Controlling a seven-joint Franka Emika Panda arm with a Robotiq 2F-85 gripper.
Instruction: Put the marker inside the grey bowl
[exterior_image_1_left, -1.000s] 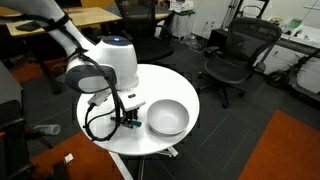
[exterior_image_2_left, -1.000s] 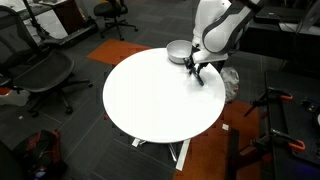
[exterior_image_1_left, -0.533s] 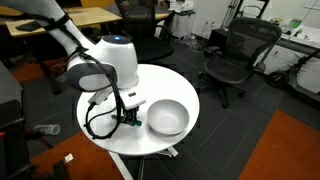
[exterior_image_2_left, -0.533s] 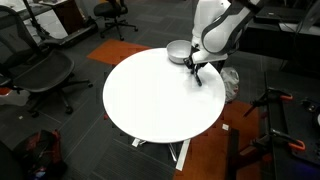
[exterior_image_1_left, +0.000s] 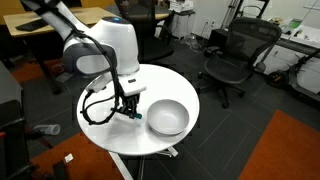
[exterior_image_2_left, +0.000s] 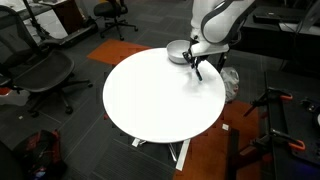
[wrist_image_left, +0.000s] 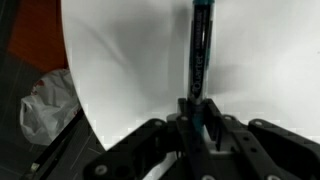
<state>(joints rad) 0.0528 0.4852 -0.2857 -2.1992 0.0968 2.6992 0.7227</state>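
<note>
In the wrist view my gripper (wrist_image_left: 197, 108) is shut on the marker (wrist_image_left: 199, 50), a thin dark stick with a teal-blue end that juts out from between the fingers over the white table. In both exterior views the gripper (exterior_image_1_left: 129, 108) (exterior_image_2_left: 196, 66) hangs a little above the round white table, next to the grey bowl (exterior_image_1_left: 167, 117) (exterior_image_2_left: 178, 50). The bowl stands upright near the table's edge and looks empty. The marker shows only as a small dark stub at the fingertips in the exterior views.
The round white table (exterior_image_1_left: 110, 135) (exterior_image_2_left: 150, 100) stands on a single pedestal. Office chairs (exterior_image_1_left: 233, 55) (exterior_image_2_left: 40, 70) stand around it. A white plastic bag (wrist_image_left: 45, 105) lies on the floor beyond the table's edge. A desk (exterior_image_1_left: 60, 18) is behind the arm.
The arm has risen, lifting the gripper with the marker up off the table surface. The bowl has not moved.
</note>
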